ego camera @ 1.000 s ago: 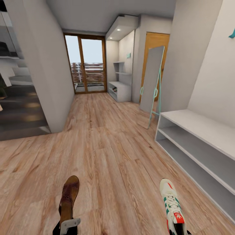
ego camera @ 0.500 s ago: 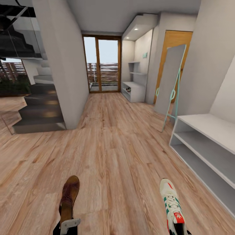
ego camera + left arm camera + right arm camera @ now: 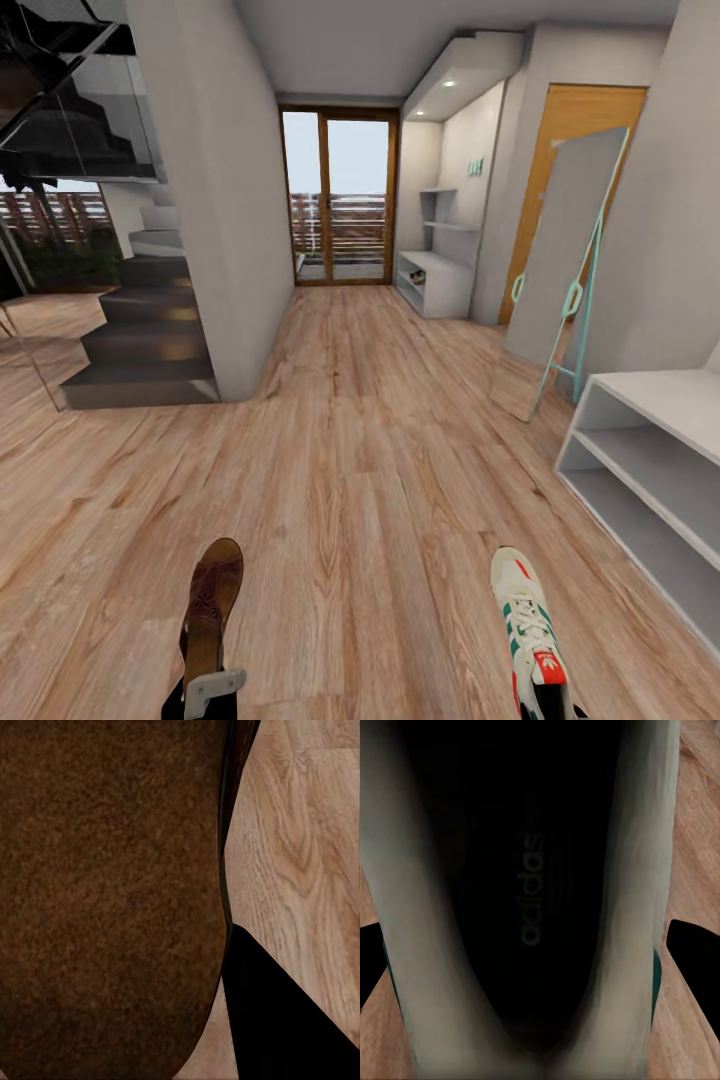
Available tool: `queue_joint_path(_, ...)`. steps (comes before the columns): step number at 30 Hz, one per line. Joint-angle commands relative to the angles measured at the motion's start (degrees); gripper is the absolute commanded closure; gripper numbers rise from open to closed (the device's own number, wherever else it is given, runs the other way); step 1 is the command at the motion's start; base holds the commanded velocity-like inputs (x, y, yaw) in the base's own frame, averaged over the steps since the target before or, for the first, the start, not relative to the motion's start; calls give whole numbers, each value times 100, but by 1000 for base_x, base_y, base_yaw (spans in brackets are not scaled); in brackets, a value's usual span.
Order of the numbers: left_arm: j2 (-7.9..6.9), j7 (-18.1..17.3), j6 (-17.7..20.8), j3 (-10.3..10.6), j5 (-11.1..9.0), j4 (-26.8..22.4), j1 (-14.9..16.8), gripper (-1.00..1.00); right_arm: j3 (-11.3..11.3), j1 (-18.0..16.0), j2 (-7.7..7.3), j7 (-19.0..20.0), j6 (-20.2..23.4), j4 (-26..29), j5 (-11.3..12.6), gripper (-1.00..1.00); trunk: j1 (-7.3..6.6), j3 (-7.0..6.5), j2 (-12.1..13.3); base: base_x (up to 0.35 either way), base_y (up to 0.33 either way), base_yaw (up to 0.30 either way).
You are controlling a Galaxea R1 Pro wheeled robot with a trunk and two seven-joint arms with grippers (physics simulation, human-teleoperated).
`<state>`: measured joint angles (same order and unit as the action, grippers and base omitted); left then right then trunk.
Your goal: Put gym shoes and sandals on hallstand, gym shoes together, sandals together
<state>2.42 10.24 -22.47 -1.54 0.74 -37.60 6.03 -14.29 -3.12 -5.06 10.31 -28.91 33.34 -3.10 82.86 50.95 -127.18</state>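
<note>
A brown sandal (image 3: 210, 610) rides in the left hand (image 3: 212, 690) and a gym shoe (image 3: 528, 630) in the right, apparently pinched at the heels. Either could slip to the corridor floor (image 3: 360, 450), since the hallstand (image 3: 650, 480) sits well off right.

The sandal (image 3: 212, 600) was mottled brown, its insole (image 3: 105, 892) a darker, grainy brown; the gym shoe (image 3: 527, 622) was white with green stripes and a red-orange tongue patch, its inside (image 3: 529, 870) black; the corridor floor (image 3: 370, 450) was light brown with wavy grain; the hallstand (image 3: 650, 470) was white-grey; the mirror's frame (image 3: 578, 290) was mint
</note>
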Motion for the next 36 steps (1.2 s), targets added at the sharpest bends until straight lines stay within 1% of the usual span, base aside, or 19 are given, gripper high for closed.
queue_joint_path(1, 4, 13, -11, -13, 30, 1, 3, 100, -38, -5, 5, 41, -18, -3, -28, 100, 2, 5, -2, 340, 0, 1)
queue_joint_path(36, 1, 13, -3, -21, 24, 0, 3, 100, -66, -5, 2, 18, -27, 61, 6, 100, 2, 5, -2, 340, 0, 0)
